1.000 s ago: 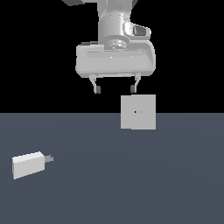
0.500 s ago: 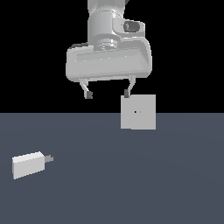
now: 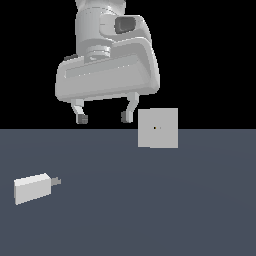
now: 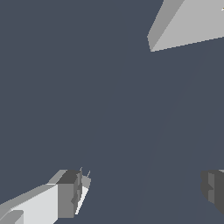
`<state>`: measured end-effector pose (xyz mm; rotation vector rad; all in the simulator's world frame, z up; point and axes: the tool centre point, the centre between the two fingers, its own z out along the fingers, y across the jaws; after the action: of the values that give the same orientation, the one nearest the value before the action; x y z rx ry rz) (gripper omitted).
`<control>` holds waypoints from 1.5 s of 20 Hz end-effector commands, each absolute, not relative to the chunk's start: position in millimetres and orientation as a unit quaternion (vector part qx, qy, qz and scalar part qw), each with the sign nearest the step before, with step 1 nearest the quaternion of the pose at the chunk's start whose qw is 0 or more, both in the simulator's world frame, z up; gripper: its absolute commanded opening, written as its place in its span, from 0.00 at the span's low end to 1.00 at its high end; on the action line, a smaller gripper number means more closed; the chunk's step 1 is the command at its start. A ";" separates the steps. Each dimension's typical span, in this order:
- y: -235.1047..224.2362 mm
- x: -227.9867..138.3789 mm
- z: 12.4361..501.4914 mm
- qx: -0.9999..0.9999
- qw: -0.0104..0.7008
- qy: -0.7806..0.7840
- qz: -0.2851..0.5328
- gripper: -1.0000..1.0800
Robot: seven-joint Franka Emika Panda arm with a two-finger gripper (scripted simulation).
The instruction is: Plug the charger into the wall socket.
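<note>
The charger lies flat on the dark tabletop near the exterior view's left, its long axis running roughly across the view and its short grey prongs pointing toward the exterior view's right. The wall socket stands upright farther back, well apart from it, its face toward the camera. The pincer hangs above the tabletop with its fingers spread wide and nothing between them, just beside the socket on the exterior view's left.
</note>
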<state>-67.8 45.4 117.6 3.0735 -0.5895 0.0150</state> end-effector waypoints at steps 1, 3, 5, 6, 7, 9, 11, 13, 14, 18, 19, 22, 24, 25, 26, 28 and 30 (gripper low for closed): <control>54.8 -75.2 111.6 0.977 0.006 -0.211 0.006 0.96; 62.4 -80.4 106.9 0.973 0.006 -0.229 0.007 0.96; 70.1 -85.2 102.2 0.969 0.006 -0.246 0.008 0.96; 74.0 -87.4 99.9 0.967 0.006 -0.255 0.008 0.96; 78.0 -89.6 97.5 0.965 0.006 -0.263 0.009 0.96; 85.9 -93.7 92.9 0.960 0.006 -0.280 0.010 0.96; 94.1 -97.4 88.2 0.955 0.006 -0.296 0.011 0.96; 102.2 -100.6 83.6 0.950 0.006 -0.313 0.011 0.96; 106.1 -102.0 81.4 0.947 0.006 -0.320 0.012 0.96; 119.8 -106.2 73.8 0.938 0.006 -0.346 0.013 0.96; 122.7 -107.0 72.2 0.936 0.006 -0.352 0.014 0.96; 130.4 -108.6 68.0 0.931 0.006 -0.366 0.014 0.96; 134.4 -109.3 65.9 0.928 0.006 -0.373 0.015 0.96; 136.1 -109.5 65.0 0.927 0.006 -0.376 0.015 0.96; 137.6 -109.7 64.2 0.925 0.006 -0.379 0.015 0.96; 139.9 -109.9 63.0 0.924 0.006 -0.383 0.015 0.96; 141.3 -109.9 62.2 0.923 0.006 -0.385 0.015 0.96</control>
<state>-110.0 140.2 62.9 2.8910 -1.1953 0.0469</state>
